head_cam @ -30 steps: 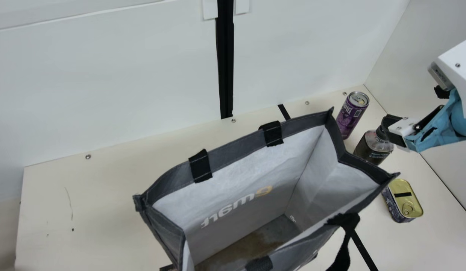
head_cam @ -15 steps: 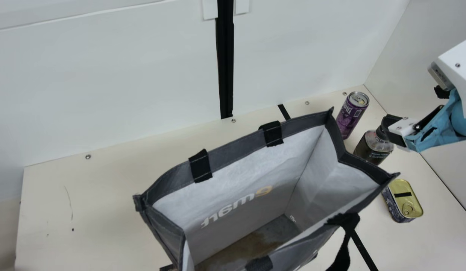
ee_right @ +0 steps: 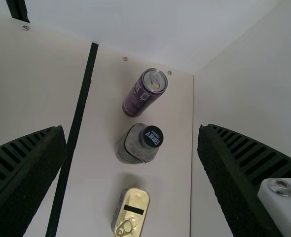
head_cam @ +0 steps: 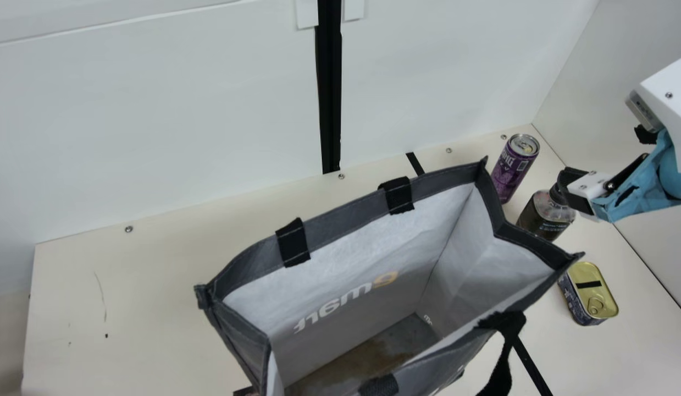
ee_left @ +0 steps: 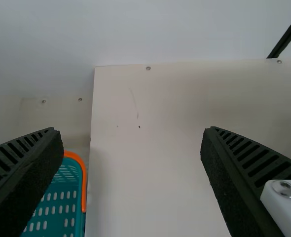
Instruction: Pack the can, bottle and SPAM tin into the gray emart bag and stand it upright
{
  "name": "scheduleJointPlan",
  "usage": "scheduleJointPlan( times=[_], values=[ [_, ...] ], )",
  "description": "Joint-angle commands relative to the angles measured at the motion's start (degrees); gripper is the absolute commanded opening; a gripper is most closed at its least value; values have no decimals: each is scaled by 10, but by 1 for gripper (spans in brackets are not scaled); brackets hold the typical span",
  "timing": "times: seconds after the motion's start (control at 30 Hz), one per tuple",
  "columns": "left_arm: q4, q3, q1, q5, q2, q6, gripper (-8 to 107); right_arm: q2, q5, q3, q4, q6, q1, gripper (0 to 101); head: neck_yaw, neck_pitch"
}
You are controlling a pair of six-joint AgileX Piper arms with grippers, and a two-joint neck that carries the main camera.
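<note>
In the main view my right gripper (head_cam: 572,190) hangs over the table's right side, its tip overlapping the cap of the dark bottle (head_cam: 546,217). The right wrist view has that gripper (ee_right: 132,180) open, with the bottle (ee_right: 133,145) and the SPAM tin (ee_right: 130,213) below between its fingers. The purple can (head_cam: 513,170) stands behind the bottle; the tin (head_cam: 593,291) lies nearer the front. Mouth up and wide open, the gray bag (head_cam: 345,220) stands mid-table, its visible floor bare. My left gripper (ee_left: 130,180) is open above the table's left part.
A teal basket with an orange rim (ee_left: 81,170) sits beside the table's left edge in the left wrist view. White walls (head_cam: 153,121) rise behind and at the right of the cream table (head_cam: 148,286). A black bag handle (head_cam: 504,363) droops at the front.
</note>
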Motion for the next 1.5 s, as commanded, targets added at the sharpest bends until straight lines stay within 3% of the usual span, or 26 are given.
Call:
scheduleJointPlan(
  times=[0.0,0.87,1.47],
  values=[
    [-4,-10,-4,0,8,4,90,0,0,0,0,0,0,95,0,-13],
    [-66,-140,-32,-17,111,63,90,0,0,0,0,0,0,95,0,-13],
    [-87,-252,-105,-15,178,83,90,0,0,0,0,0,0,95,0,-13]
  ],
)
